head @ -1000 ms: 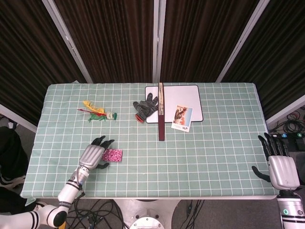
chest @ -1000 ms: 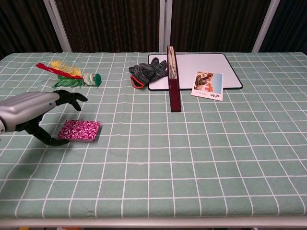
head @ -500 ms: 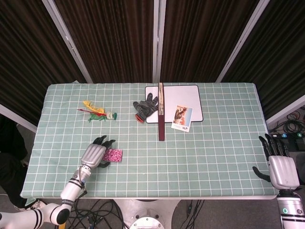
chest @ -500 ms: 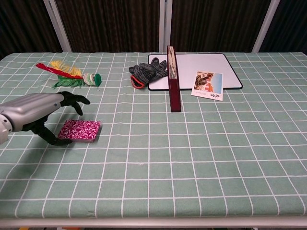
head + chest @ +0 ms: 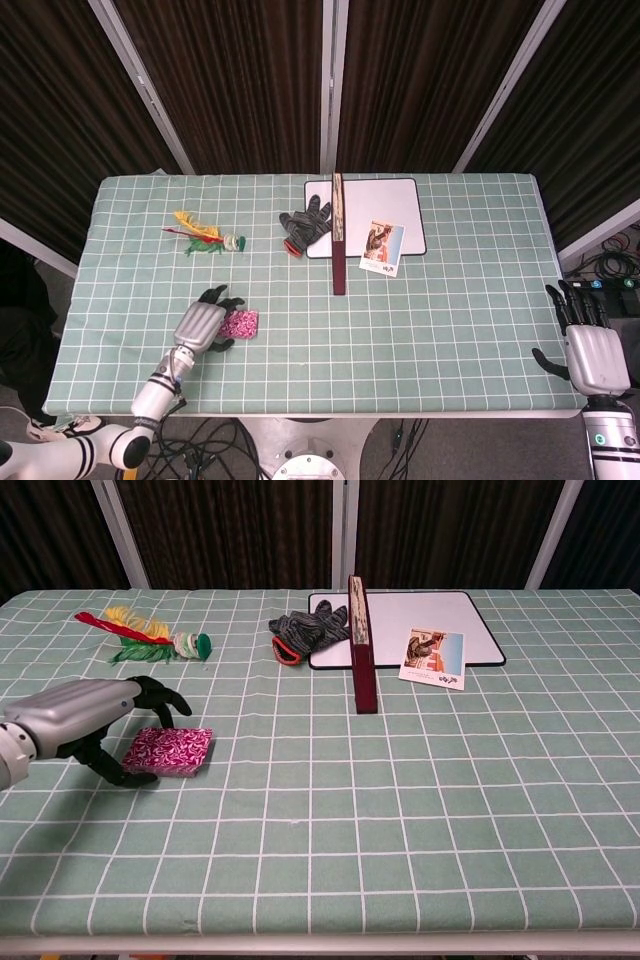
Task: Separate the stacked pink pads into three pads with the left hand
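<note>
The stack of pink patterned pads lies on the green checked cloth at the front left. My left hand reaches it from the left. Its fingers curl down onto the stack's far left edge and the thumb presses the near left edge, so it pinches the stack. The stack's left side looks slightly raised. My right hand hangs past the table's front right corner with fingers apart and nothing in it; only the head view shows it.
A dark red book stands upright mid-table beside a whiteboard. A photo card and a grey glove lie near it. A feathered toy lies at the back left.
My left hand has moved further onto the pink stack and its fingers have curled down onto it. The stack has shifted slightly right. The right hand has hardly moved.
</note>
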Robot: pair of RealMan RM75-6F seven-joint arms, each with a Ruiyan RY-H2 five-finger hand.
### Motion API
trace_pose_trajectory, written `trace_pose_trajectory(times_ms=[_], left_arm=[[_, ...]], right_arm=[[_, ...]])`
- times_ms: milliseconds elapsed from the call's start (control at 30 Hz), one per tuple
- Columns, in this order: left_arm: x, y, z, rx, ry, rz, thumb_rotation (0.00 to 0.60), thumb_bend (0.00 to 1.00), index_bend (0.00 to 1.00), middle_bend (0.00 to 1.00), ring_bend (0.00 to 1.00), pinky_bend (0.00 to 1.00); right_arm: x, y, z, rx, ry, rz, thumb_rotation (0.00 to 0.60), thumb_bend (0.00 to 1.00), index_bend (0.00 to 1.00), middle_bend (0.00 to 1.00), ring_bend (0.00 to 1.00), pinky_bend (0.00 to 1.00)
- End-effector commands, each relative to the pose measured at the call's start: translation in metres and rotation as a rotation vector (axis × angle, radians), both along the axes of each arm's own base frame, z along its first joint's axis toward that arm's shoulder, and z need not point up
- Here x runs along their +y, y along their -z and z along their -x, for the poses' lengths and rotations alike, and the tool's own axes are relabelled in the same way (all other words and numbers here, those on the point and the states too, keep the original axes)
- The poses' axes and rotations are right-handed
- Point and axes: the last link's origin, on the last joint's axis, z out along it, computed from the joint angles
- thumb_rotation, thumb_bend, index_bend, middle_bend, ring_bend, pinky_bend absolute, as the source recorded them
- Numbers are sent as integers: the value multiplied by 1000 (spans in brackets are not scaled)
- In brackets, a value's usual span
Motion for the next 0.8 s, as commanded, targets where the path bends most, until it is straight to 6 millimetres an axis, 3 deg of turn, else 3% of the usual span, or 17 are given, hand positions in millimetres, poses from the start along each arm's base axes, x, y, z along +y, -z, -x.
trace_pose_trajectory(times_ms=[33,800], left_arm=[[0,0,-1,-4,1,-3,600,238,223,326,46,130],[4,-9,-3,-59,-15,-14,600,269,274,386,72,131]], right_arm=[[0,0,0,0,1,0,600,113,0,0,0,0],[-1,0,-1,9,16,-1,600,114,0,0,0,0]])
